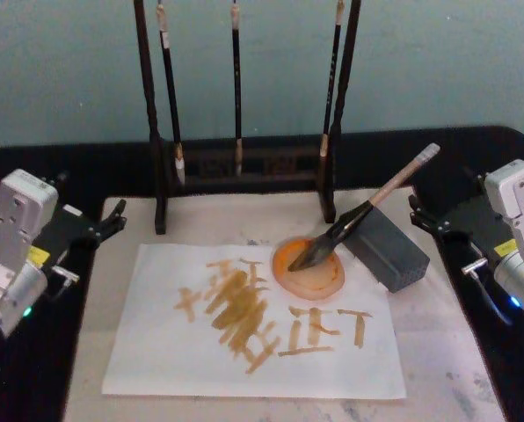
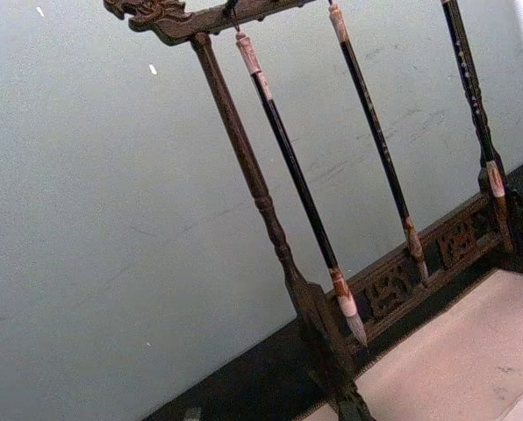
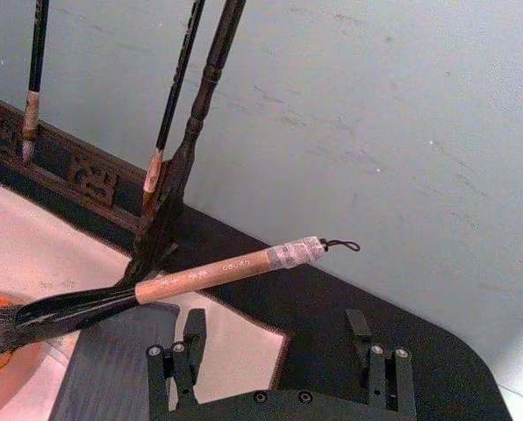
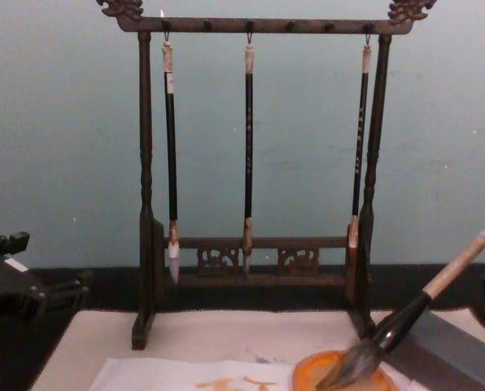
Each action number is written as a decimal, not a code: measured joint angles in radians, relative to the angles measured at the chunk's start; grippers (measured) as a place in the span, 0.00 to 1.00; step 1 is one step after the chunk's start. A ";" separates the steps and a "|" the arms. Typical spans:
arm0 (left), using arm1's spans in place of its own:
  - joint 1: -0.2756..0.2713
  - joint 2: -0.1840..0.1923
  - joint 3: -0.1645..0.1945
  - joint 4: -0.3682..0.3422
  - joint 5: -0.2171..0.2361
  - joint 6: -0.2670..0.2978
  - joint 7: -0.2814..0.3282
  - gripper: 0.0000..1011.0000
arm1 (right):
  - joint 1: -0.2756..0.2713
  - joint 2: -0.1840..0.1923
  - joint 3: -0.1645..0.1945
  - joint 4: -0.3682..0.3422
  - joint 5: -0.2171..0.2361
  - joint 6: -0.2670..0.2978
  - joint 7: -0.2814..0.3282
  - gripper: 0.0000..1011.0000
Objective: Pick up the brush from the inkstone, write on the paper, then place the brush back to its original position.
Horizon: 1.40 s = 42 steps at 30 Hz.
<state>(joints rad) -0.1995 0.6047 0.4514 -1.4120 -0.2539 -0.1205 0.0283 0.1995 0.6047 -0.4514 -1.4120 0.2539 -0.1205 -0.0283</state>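
Note:
The brush (image 1: 354, 217) rests with its bushy bristles in the round orange inkstone (image 1: 322, 280). Its tan handle leans up and to the right over a dark grey block (image 1: 394, 251). The inkstone sits on the top right part of the white paper (image 1: 156, 352), which carries orange-yellow strokes. My right gripper (image 1: 420, 215) hovers open just right of the block, near the handle's upper end. From the right wrist the brush (image 3: 200, 276) lies crosswise beyond my open right gripper (image 3: 275, 326), apart from it. My left gripper (image 1: 111, 221) is open at the mat's left edge, holding nothing.
A dark wooden rack (image 1: 244, 167) with three slim hanging brushes (image 4: 248, 147) stands behind the paper. A beige felt mat (image 1: 447, 352) lies under everything on the black table (image 1: 473, 158). A pale green wall is close behind the rack.

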 joint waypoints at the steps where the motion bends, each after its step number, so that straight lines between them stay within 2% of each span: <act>1: 0.000 0.000 0.000 0.000 0.000 0.000 0.000 1.00 | 0.000 0.000 0.000 0.000 0.000 0.000 0.000 0.99; 15: 0.000 0.000 0.000 0.000 0.000 0.000 0.000 1.00 | -0.001 -0.001 0.002 0.000 -0.001 0.000 0.001 0.99; 21: 0.000 0.000 0.000 0.000 0.000 0.000 0.000 1.00 | -0.013 -0.008 0.024 -0.010 -0.003 0.007 0.016 0.99; 25: 0.000 0.000 0.000 0.000 0.000 0.000 0.000 1.00 | -0.031 -0.010 0.044 -0.032 0.023 0.024 0.033 0.99; 33: 0.000 0.000 0.000 0.000 0.000 0.000 0.000 1.00 | -0.087 -0.026 0.104 -0.102 0.124 0.072 0.081 0.99; 35: 0.000 0.000 0.000 0.000 0.000 0.000 0.000 1.00 | -0.099 -0.037 0.124 -0.117 0.166 0.091 0.097 0.99; 36: 0.000 0.000 0.000 0.000 0.000 0.000 0.000 1.00 | -0.105 -0.047 0.141 -0.124 0.201 0.109 0.109 0.99; 40: 0.000 0.000 0.000 0.000 0.000 0.000 0.000 1.00 | -0.113 -0.073 0.172 -0.131 0.272 0.149 0.130 0.99; 42: 0.000 0.000 0.000 0.000 0.000 0.000 0.000 1.00 | -0.114 -0.097 0.196 -0.131 0.327 0.182 0.142 0.99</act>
<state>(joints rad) -0.1995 0.6047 0.4514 -1.4120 -0.2539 -0.1205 0.0283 0.0852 0.5079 -0.2555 -1.5434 0.5809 0.0615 0.1134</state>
